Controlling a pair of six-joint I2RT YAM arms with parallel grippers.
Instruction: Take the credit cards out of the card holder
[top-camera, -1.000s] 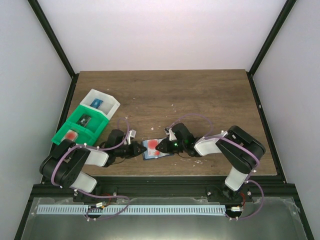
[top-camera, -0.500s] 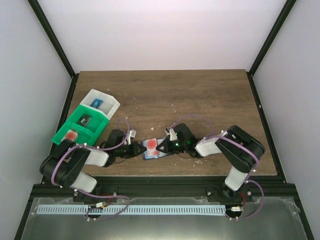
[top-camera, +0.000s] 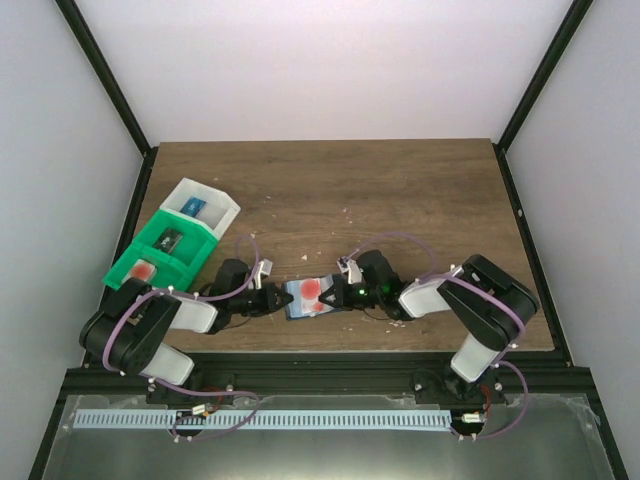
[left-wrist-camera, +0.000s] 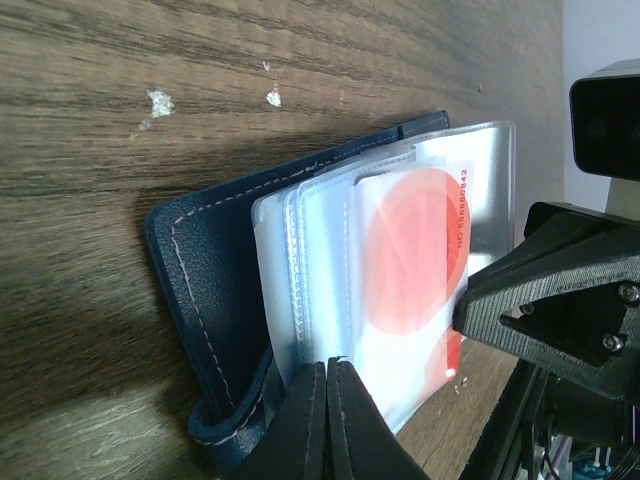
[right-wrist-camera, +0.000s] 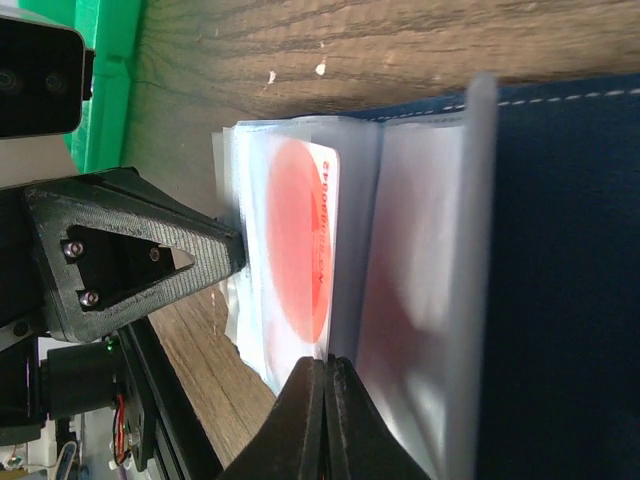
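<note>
card holder cropped; plastic sleeve blurred

The right gripper has snapped its jaws together. A second ago they stood a little apart over the card holder; now they're pinched on the edge of the credit card in its clear sleeve. And the right arm is drawing back toward the right edge of the table, with wrist and elbow both further right and nearer the front edge than before. The card's red blotch has slid right with it, away from the holder's left side.
</note>
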